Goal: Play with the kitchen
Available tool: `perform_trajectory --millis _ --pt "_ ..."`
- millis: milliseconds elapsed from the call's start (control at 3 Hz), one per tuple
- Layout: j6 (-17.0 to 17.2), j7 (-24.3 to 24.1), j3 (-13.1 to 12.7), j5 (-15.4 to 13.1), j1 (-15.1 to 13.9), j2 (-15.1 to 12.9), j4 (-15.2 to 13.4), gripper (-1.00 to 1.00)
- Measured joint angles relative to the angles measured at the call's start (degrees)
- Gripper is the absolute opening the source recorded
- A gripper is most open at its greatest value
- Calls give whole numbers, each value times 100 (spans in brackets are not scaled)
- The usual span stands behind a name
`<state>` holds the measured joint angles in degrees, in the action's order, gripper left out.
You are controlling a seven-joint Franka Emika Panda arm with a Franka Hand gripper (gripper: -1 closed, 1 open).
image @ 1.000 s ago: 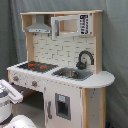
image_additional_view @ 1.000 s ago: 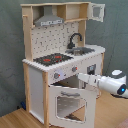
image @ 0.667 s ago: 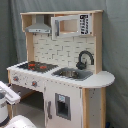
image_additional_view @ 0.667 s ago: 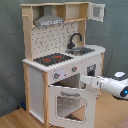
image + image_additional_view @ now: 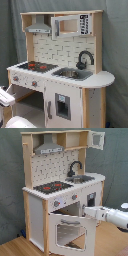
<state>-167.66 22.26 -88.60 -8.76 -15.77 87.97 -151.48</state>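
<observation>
Little of the arm (image 5: 112, 216) is shown: it is cut off at the second exterior view's right edge, and whether the gripper (image 5: 86, 212) is open or closed cannot be told. The kitchen (image 5: 62, 193) is stood upright on the wooden floor (image 5: 107, 243), its long axis vertical. Its oven door (image 5: 70, 231) is swung open beneath the gripper.

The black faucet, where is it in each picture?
First exterior view: the black faucet stands right of centre, behind the sink.
Second exterior view: the black faucet stands upper middle, right of the stovetop.
Shared landmark: the grey hood.
</observation>
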Motion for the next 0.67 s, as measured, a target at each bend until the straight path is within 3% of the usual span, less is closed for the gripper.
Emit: perform_trajectory --millis 667 --pt "647 750 -109 397 720 91 -130 100"
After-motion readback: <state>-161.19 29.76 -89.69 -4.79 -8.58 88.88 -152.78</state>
